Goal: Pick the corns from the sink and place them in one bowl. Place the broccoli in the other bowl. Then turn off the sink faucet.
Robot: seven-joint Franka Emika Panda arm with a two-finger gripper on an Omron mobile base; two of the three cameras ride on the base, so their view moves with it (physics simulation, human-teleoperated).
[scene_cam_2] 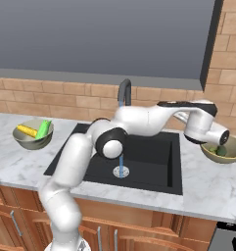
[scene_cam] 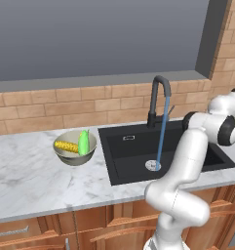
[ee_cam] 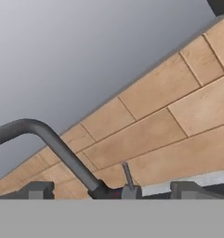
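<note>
The yellow corn [scene_cam: 66, 145] and the light-green corn [scene_cam: 83, 142] lie in the pale bowl [scene_cam: 74, 157] on the counter left of the black sink [scene_cam: 133, 161]. From the other side the same bowl [scene_cam_2: 33, 142] holds both. The broccoli [scene_cam_2: 221, 151] sits in the olive-tan bowl [scene_cam_2: 231, 156] right of the sink, and my hand [scene_cam_2: 206, 128] hovers just above and left of that bowl. My gripper [ee_cam: 112, 190] is open with nothing between its fingers. It faces the black faucet [ee_cam: 62, 148] and its small lever [ee_cam: 127, 174]. Water [scene_cam: 161, 139] runs from the spout.
A brick backsplash [scene_cam: 65, 105] and a grey window ledge run behind the sink. A marble counter [scene_cam: 36, 180] surrounds the basin, with wooden cabinets below. My arm [scene_cam_2: 139, 120] reaches across above the sink, in front of the faucet.
</note>
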